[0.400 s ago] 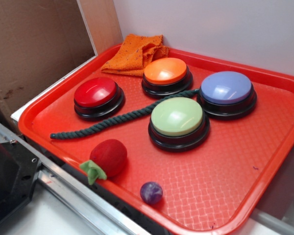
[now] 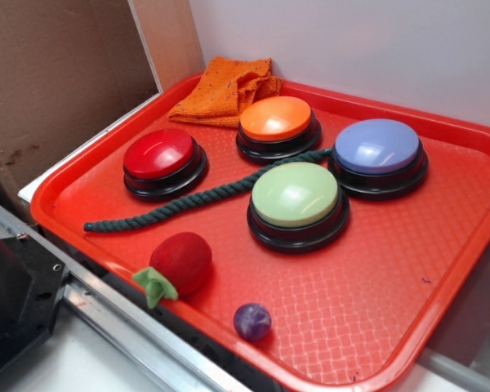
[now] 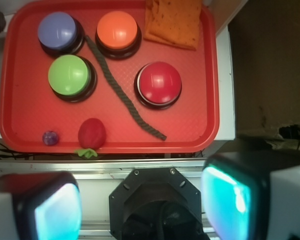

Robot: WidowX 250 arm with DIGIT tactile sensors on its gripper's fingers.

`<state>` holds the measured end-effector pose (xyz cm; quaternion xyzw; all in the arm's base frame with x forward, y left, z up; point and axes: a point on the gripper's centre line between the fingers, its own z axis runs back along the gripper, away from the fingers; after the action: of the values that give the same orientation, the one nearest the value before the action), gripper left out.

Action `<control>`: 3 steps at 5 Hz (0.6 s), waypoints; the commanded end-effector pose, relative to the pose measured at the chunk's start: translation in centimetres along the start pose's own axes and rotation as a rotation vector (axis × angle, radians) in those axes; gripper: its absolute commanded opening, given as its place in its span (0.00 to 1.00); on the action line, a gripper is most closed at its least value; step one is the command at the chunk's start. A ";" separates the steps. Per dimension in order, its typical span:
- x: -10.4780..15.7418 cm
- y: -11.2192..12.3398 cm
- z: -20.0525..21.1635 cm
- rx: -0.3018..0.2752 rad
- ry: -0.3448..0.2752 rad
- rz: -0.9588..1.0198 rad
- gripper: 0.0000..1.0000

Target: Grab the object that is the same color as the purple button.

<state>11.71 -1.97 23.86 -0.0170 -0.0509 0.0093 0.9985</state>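
just mottled round purple ball (image 2: 252, 320) – on waffle-textured red tray (image 2: 376, 302)

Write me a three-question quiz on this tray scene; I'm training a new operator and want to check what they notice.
1. True or false: the gripper is already closed on the purple ball.
2. Which button does the green rope end beside? A) red button B) purple button C) neither
3. What lies nearest the purple ball on the red tray?

Key: 1. False; its fingers are wide apart, short of the tray. 2. B. 3. The plush strawberry.
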 end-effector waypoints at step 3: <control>1.4 -8.7 -8.0 -0.065 -0.069 -0.028 1.00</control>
<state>13.89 -10.62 15.48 -0.0379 -0.0698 -0.0039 0.9968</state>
